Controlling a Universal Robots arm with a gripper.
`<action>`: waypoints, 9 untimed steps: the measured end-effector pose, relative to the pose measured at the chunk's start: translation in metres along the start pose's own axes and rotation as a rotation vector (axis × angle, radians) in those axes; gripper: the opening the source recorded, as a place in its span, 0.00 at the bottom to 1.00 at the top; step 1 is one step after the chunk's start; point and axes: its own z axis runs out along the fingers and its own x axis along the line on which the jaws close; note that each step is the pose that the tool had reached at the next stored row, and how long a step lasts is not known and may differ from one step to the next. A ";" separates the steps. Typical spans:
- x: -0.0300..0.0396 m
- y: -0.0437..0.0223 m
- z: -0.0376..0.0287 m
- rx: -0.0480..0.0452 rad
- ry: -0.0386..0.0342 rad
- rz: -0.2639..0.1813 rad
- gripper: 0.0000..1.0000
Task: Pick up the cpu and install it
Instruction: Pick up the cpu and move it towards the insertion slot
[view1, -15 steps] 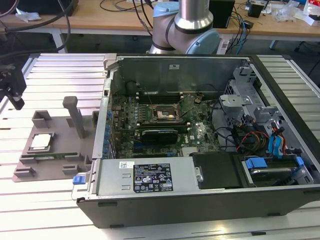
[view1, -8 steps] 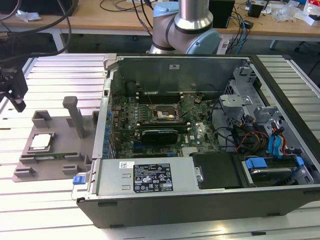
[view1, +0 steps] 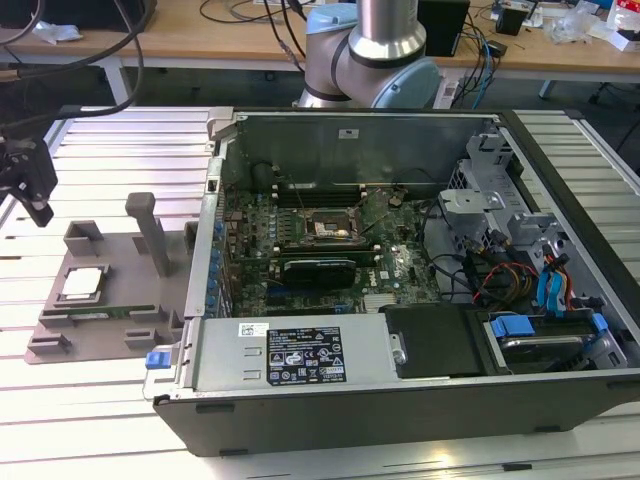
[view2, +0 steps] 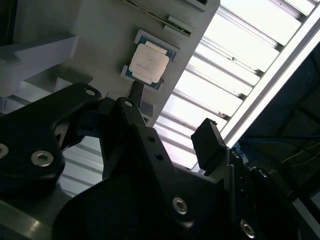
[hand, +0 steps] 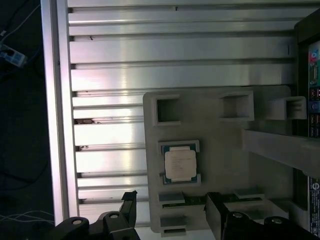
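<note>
A slatted metal table (view1: 120, 140) carries everything. On it, towards the exterior view's right, lies a big open computer case (view1: 400, 400) with its board (view1: 390, 215), cables and drive bays showing, and a dark square socket (view1: 327, 230) near the middle of the board. Behind the case rises the robot arm (view1: 385, 45), with a wooden bench (view1: 200, 40) strewn with cables beyond it. Just beside the case, on the exterior view's left, sits a flat grey tray (view1: 110, 260) with several raised pockets. A tall post (view1: 150, 230) stands upright on the tray between the cpu's pocket and the case wall, and a thin green stick (view1: 100, 312) lies in a slot along the tray's near edge. The cpu (view1: 82, 284) lies flat in its own shallow pocket on the tray, silvery top up, also seen in both wrist views (view2: 149, 61) (hand: 180, 165). The gripper (view1: 38, 205) hangs at the far left of the exterior view, clear of the tray and apart from the cpu. In both wrist views its black fingers (hand: 129, 200) are spread wide with nothing between them (view2: 172, 117), and the cpu lies ahead of the tips, roughly in line with the gap, with nothing standing between.
</note>
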 end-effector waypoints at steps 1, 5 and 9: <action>0.0000 0.0000 0.0004 0.0000 0.0001 0.000 0.66; 0.0001 0.0002 0.0038 0.0000 0.0000 0.000 0.66; 0.0002 0.0003 0.0064 0.0000 0.0001 0.000 0.66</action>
